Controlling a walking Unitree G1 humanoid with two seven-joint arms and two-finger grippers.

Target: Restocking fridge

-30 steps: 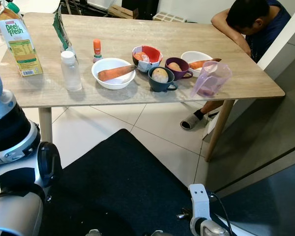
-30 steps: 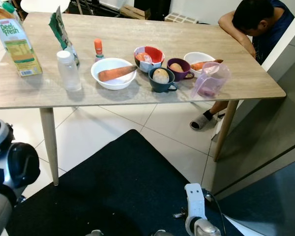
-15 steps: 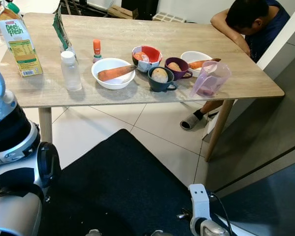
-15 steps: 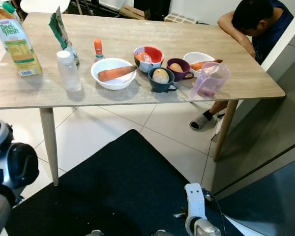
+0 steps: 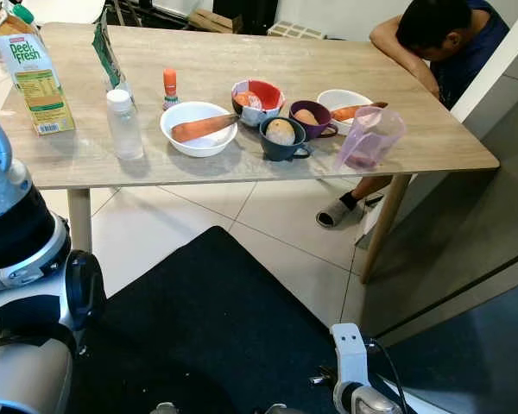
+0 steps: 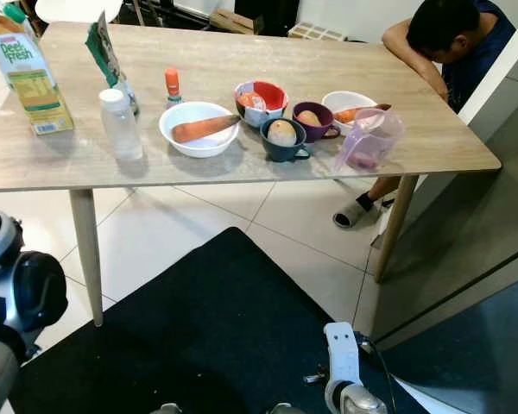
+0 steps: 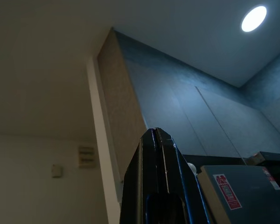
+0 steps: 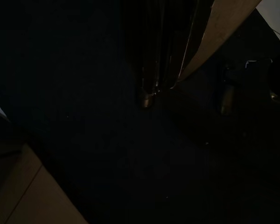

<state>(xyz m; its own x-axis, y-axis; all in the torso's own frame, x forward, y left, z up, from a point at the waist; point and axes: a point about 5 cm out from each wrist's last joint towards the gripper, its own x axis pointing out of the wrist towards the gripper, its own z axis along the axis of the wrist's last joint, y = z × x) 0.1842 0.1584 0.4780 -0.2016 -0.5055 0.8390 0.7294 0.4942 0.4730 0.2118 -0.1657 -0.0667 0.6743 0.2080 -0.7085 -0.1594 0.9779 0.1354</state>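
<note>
A wooden desk [image 5: 242,69] carries the groceries, and everything here is placed from the white bowl [image 5: 198,128] near its front edge, which holds a carrot [image 5: 204,128] lying across it. To the left of that bowl stands a clear plastic bottle [image 5: 123,124] with a white cap, and further left a carton of juice [image 5: 30,73] sits upright close to the desk's left end. Behind the bottle leans a green packet [image 5: 108,53], and just behind the bowl's left side stands a small orange-capped bottle [image 5: 169,87]. To the bowl's right are a red-lined bowl [image 5: 259,101], a dark blue cup [image 5: 282,140] with a potato in it, a purple cup [image 5: 311,119] and another white bowl [image 5: 345,105] holding a carrot. A pale purple jug [image 5: 371,138] stands furthest right, near the desk's corner. A person [image 5: 440,39] leans on the far right end of the desk.

The left hand [image 7: 158,140] points up toward a ceiling and wall panels, its two black fingers pressed together with nothing between them. The right hand [image 8: 151,93] hangs over a dark mat [image 5: 216,336] on the floor; I cannot tell whether its fingers are apart.
</note>
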